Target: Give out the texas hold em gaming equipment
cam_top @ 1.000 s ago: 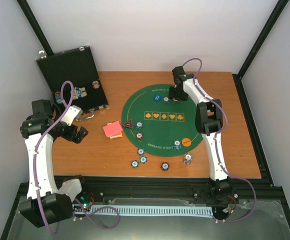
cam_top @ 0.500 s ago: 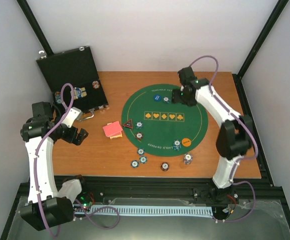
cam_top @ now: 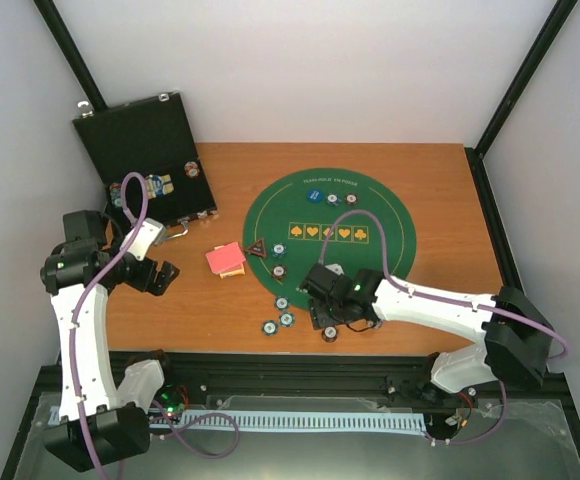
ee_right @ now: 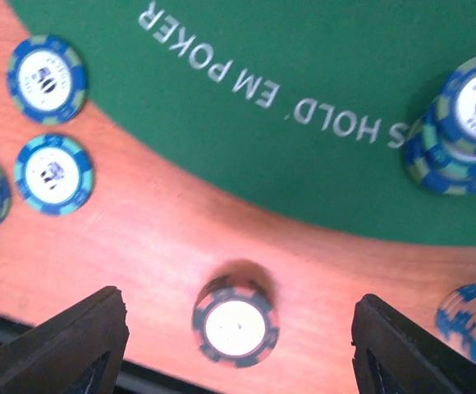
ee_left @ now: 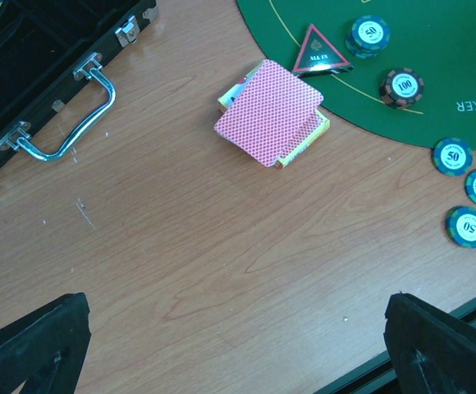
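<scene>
A: Top view?
B: Right end effector [cam_top: 332, 318] hangs over a dark chip [cam_top: 329, 333] stack on the surface, just off the green mat [cam_top: 390, 225] at its 6 o'clock. Cards [cam_top: 225, 259] lie at the mat's 9 o'clock. Left end effector [cam_top: 160, 272] is further out toward 9.

A: Left wrist?
B: Its fingers [ee_left: 33, 349] are spread wide with nothing between them. Cards are ahead at 12, triangle marker [ee_left: 318, 51] at 1 o'clock, both well apart from it.

A: Right wrist?
B: Spread too. The dark stack is centred between, untouched. Blue stack [ee_right: 464, 131] at 2 o'clock.

A: Pick tip?
B: Drop straight and keep the stack centred. It's several chips tall, so go low and pinch the striped rims, or the tips will likely leave the lower ones behind.
</scene>
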### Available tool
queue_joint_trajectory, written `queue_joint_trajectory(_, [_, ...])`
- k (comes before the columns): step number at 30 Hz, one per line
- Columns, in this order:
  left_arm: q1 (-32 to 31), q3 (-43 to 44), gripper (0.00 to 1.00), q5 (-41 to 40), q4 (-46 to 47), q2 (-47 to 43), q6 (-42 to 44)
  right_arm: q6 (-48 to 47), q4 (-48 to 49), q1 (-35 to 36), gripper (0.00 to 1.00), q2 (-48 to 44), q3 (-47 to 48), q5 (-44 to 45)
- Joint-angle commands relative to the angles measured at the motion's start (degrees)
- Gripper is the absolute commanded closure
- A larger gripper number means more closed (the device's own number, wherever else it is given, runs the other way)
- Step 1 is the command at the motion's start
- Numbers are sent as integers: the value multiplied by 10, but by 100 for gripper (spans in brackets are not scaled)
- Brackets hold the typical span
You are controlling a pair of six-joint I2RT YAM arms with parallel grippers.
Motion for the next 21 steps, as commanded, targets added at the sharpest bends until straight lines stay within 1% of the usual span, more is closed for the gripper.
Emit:
queue_joint_trajectory(1, [1,7,0,20,-13,-6,-9,91,1,54,24,-18,-15,36])
queue_joint_trajectory(8, [1,2,0,11,-18,-11,-2,115,34,98,24,6,-43,10])
queue_joint_trajectory(15, [1,-4,0,12,-15,-19,3,123,53,99,24,19,-71,5])
queue_joint_trajectory(21, [1,0,0,12,-12,-14,0,117,67,98,28,28,-81,-3])
